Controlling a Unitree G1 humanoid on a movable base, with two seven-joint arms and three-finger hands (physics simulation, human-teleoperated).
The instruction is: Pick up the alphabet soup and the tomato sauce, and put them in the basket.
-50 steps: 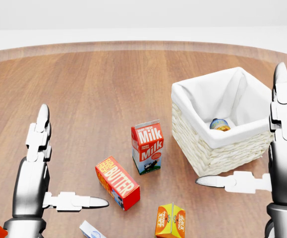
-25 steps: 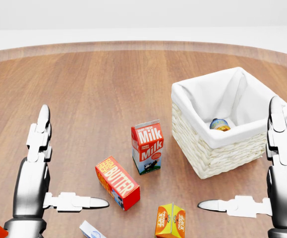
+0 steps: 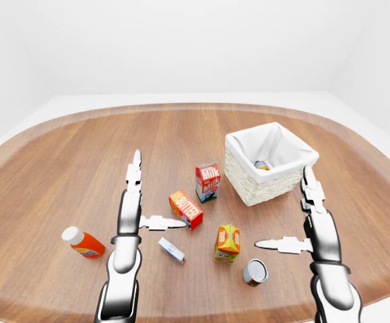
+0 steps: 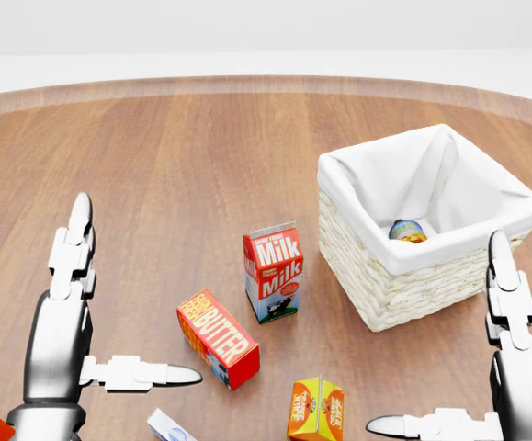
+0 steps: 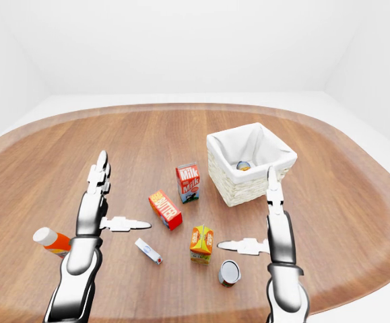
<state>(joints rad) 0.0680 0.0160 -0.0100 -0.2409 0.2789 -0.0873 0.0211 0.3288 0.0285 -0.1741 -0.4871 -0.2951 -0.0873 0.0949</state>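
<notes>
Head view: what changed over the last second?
The silver right hand dropped toward the bottom edge, away from the white-lined wicker basket, open and empty. The left hand, red-and-white milk carton, red butter box and the can in the basket stayed put.

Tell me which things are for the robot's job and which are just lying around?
For the job: basket, can inside it, can on the table.
Just lying about: milk carton, butter box, orange carton, bottle, small white box.
</notes>
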